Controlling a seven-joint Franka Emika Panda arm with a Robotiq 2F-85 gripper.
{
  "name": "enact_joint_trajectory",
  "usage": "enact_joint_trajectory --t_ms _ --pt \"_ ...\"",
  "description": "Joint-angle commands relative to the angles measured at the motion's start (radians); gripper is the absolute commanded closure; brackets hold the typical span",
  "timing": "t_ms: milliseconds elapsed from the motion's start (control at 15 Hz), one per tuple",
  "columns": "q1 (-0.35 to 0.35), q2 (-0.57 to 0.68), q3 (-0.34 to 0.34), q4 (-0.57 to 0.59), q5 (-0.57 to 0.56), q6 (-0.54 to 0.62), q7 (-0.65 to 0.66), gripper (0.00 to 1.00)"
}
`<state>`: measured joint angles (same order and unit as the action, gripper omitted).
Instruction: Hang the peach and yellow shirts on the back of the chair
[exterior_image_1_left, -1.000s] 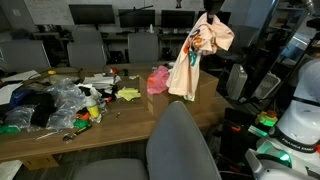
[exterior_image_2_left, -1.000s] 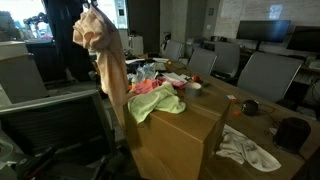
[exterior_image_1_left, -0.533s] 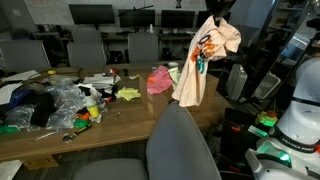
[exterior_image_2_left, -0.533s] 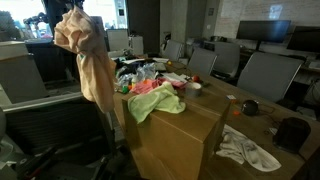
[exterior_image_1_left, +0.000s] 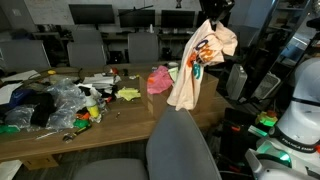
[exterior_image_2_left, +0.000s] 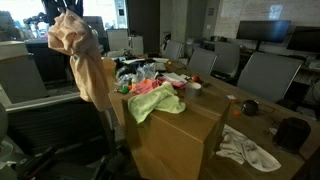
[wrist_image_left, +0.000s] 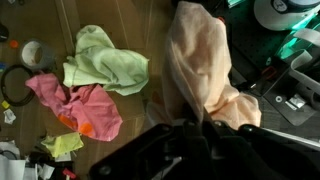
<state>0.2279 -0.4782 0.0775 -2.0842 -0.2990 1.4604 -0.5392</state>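
A black robot gripper (exterior_image_1_left: 212, 10) holds a soft pale peach shirt with an orange-red print (exterior_image_1_left: 200, 65) high in the air. Its jaws are pinched almost fully together on a bunched fold at the top of the garment, so the rest of the fabric hangs freely in a long drape. In an exterior view the shirt dangles by the near edge of a long wooden table (exterior_image_1_left: 130, 112), and its lower hem appears close to the top of a large grey fabric office chair with a tall rounded back (exterior_image_1_left: 182, 145). It is held this high, it seems, so the cloth can clear the chair back before being laid over it. The wrist view looks down past the gripper onto the hanging peach fabric. It also shows a plain pale yellow-green shirt (wrist_image_left: 105, 65) lying crumpled on a cardboard box beside a bright pink-red cloth (wrist_image_left: 80, 108) — not yet picked up. A clutter of plastic bags and small objects (exterior_image_1_left: 55, 100) covers the table's far end. Neither shirt is on the chair yet; the first hanging looks under way, and the second awaits.
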Motion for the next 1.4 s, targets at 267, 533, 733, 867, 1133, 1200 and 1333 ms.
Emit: enact_joint_trajectory --t_ms 267,533,733,867,1133,1200,1333 --pt "0.038 0.033 0.035 0.004 -0.019 0.082 -0.028 0.99" --pt "0.051 0.057 0.075 -0.005 -0.034 0.098 -0.015 0.99" --pt "0.066 0.056 0.108 -0.03 -0.043 0.122 -0.006 0.99" --pt "0.079 0.054 0.125 -0.044 -0.034 0.132 -0.005 0.99" --pt "0.106 0.033 0.163 -0.09 -0.05 0.169 0.019 0.99" --pt "0.114 0.027 0.171 -0.103 -0.054 0.181 0.022 0.99" --pt "0.13 0.019 0.185 -0.121 -0.059 0.196 0.034 0.99"
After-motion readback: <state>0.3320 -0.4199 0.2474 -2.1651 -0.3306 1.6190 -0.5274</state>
